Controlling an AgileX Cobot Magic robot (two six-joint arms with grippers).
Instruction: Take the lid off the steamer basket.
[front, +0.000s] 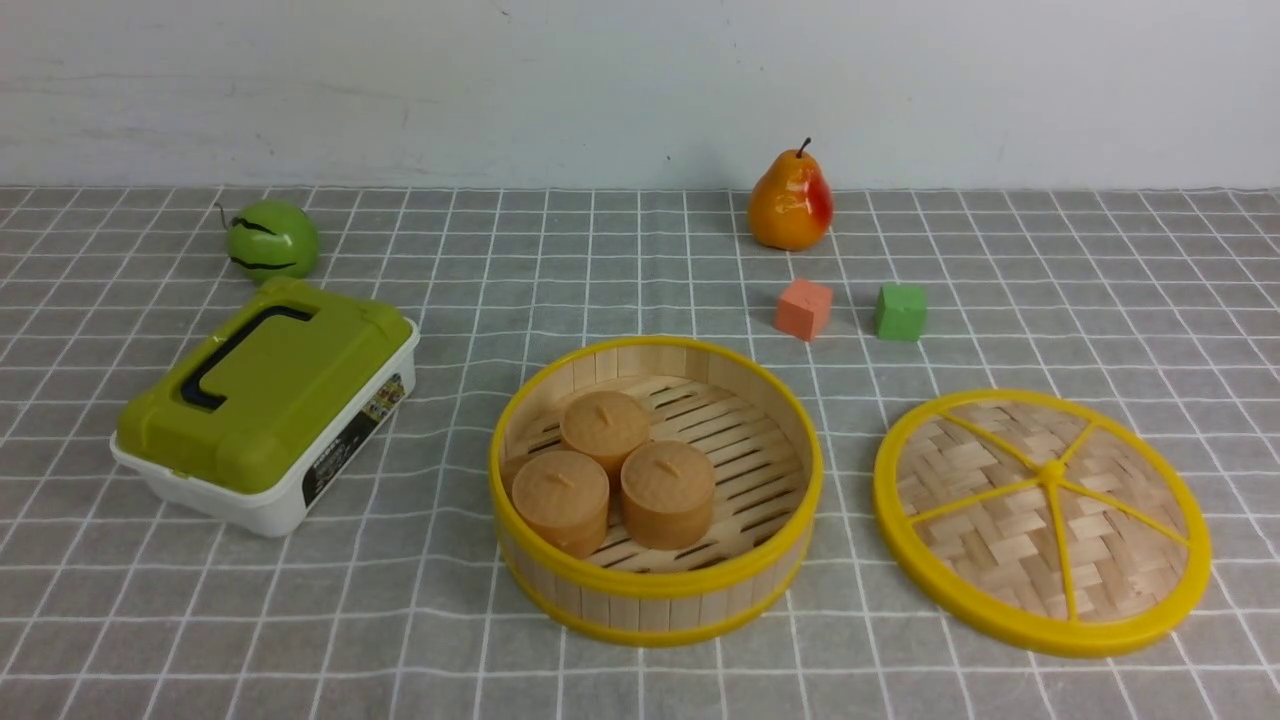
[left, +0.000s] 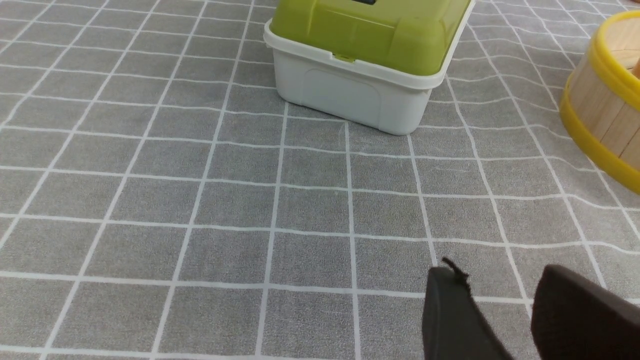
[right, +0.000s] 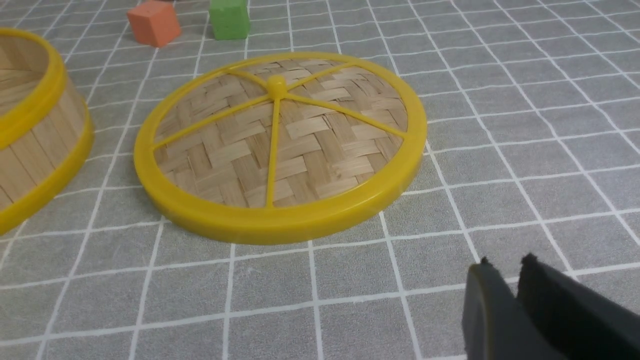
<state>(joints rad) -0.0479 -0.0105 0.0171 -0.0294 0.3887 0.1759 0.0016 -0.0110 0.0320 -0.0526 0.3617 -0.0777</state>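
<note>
The steamer basket (front: 655, 585) stands open at the table's middle, with three brown round buns (front: 610, 470) on its slatted floor. The lid (front: 1040, 520) lies flat on the cloth to the basket's right, apart from it. Neither gripper shows in the front view. In the left wrist view my left gripper (left: 500, 272) is open and empty over bare cloth, with the basket's wall (left: 605, 100) at the picture's edge. In the right wrist view my right gripper (right: 506, 261) is shut on nothing, a short way from the lid (right: 280, 145) and not touching it. The basket's side (right: 35, 135) shows to the lid's left.
A white box with an olive-green lid (front: 265, 400) sits left of the basket. A green watermelon (front: 272, 240) is behind the box. A pear (front: 790, 200), an orange cube (front: 803, 308) and a green cube (front: 900, 311) stand behind the basket and lid.
</note>
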